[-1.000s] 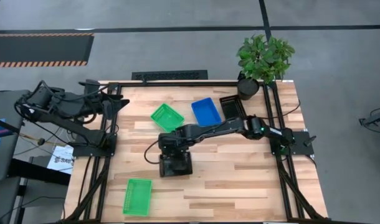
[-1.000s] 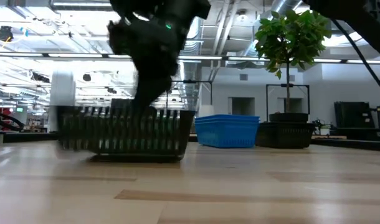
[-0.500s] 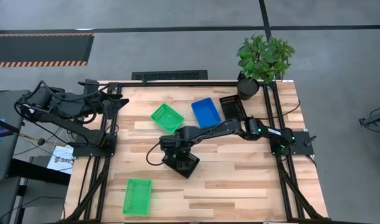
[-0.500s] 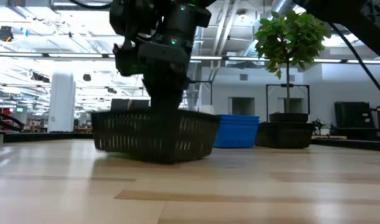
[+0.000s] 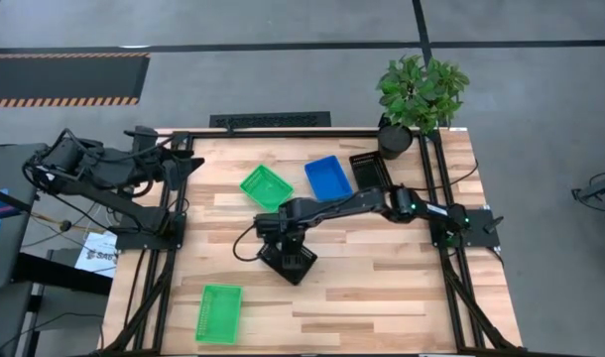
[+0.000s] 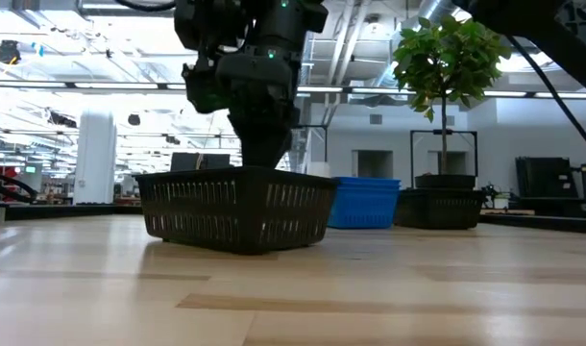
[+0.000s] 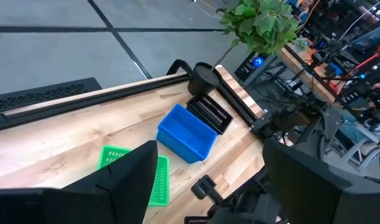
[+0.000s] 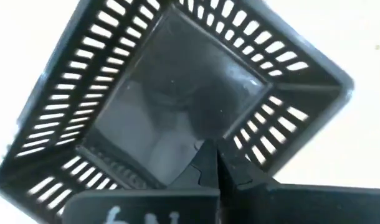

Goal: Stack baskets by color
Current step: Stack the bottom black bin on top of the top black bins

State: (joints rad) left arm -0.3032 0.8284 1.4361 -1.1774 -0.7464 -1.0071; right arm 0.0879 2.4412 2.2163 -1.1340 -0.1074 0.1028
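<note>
A black basket (image 5: pixel 292 264) sits on the table's middle, turned cornerwise; it also fills the right wrist view (image 8: pixel 171 93) and shows in the low view (image 6: pixel 237 207). My right gripper (image 5: pixel 283 236) points down at its far corner, fingers shut together (image 8: pixel 210 167). Resting flat on the wood are a green basket (image 5: pixel 266 186), a blue basket (image 5: pixel 327 177), another black basket (image 5: pixel 369 169) and a second green basket (image 5: pixel 219 312). My left gripper (image 5: pixel 186 164) waits open just inside the table's left edge. My right gripper is shut at the black basket's far corner, on the rim (image 6: pixel 261 171). The fingers (image 8: pixel 202 163) come from above, pointing almost straight down. They hide the wall at the place of contact. The basket rests flat on the table, its bottom down.
A potted plant (image 5: pixel 397 139) stands at the far right corner, close to the second black basket. Dark frame rails (image 5: pixel 436 188) run along the table's left and right sides. Bare wood lies between the held basket and the near green basket.
The black basket has turned about on the table from square with the edges to cornerwise and slid a little toward the right edge. My right gripper has tipped more upright over the basket's far corner.
</note>
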